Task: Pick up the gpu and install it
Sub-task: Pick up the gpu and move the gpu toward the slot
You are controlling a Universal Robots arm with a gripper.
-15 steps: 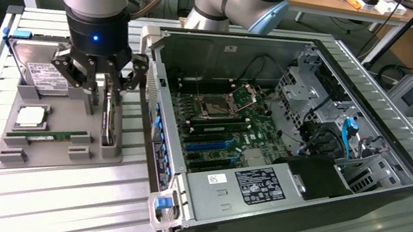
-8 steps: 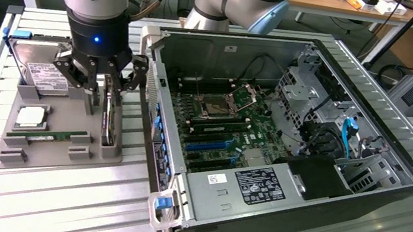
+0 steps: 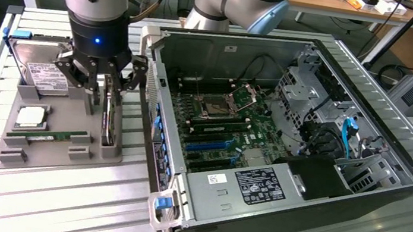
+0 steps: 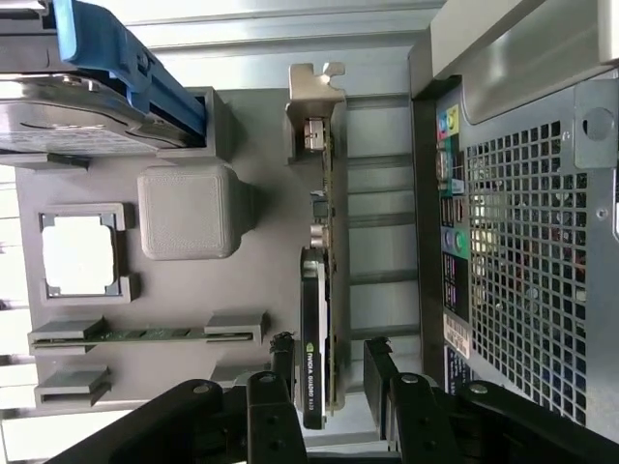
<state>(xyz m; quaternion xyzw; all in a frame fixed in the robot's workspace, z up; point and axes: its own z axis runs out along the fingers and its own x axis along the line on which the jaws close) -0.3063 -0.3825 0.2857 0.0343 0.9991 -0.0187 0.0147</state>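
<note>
Starting at the exterior view's left, the boxy silver hard drive (image 3: pixel 42 73) with its white label is sitting at the far end of the grey moulded tray (image 3: pixel 49 158). The square CPU (image 3: pixel 31 117) is lying flat and the narrow green RAM stick (image 3: pixel 48 136) is standing on its long edge, each in its own pocket nearer the camera. All of it is resting on the ribbed aluminium table (image 3: pixel 59 204).

Moving right along the tray, here is the one that matters. The gpu (image 3: pixel 112 124) is standing on its thin edge in a slot at the tray's side nearest the case: a slim dark card with glossy black faces. Its long axis is running along that side of the tray, with the silver metal bracket (image 4: pixel 314 101) at the far end.

The arm is hanging directly above the card. In the wrist view the black fingers (image 4: pixel 282 356) are spread wide and straddling it, one on each flat face, toward the end away from the bracket. One finger is sitting just beside its face and the other is standing clear of it, so I am judging nothing is gripped yet.

Further right, the open computer case (image 3: pixel 223 49) is lying on its side just beside the tray. Its green motherboard (image 3: pixel 226 124) and blue slots (image 3: pixel 207 146) are facing up, with bare sheet metal all around
</note>
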